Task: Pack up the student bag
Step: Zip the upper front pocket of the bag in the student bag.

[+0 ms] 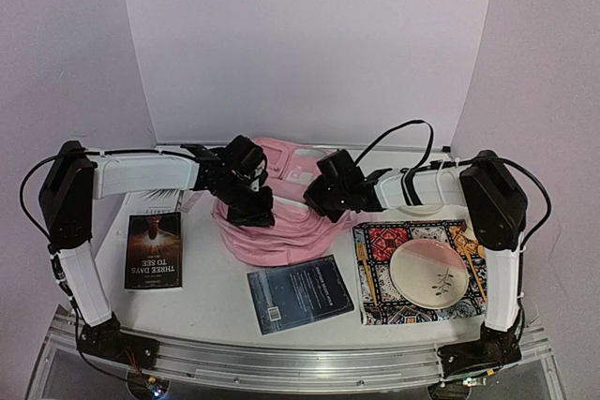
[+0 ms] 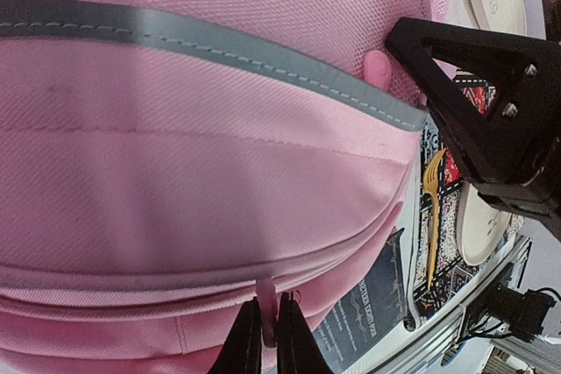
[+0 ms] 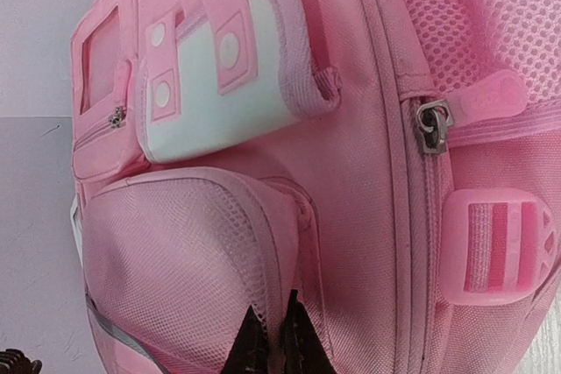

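Book far left, flat on table, well apart from the action. L gripper next: jaws closed, pinching a thin pink zip pull on the lower zip line of the student bag, which lies slumped mid-table between both arms, toward the back. R gripper on the bag's other side, jaws closed too. It looks to nip fabric at the edge of the mesh pocket, but can't tell how much cloth it has. Risks, as I read it: the pull is slim and soft, so it could slip out of the L pinch if the tug goes off the zip's line. If the R hold is shallow, the bag slides w/ the pull instead of the zip opening, and slack fabric could bunch and jam things. A bag dragged right could nudge mat and plate. Count, L to R: 3 books, incl. dark book near front; 1 bag; 1 mat; 1 fork; 1 plate for sure.
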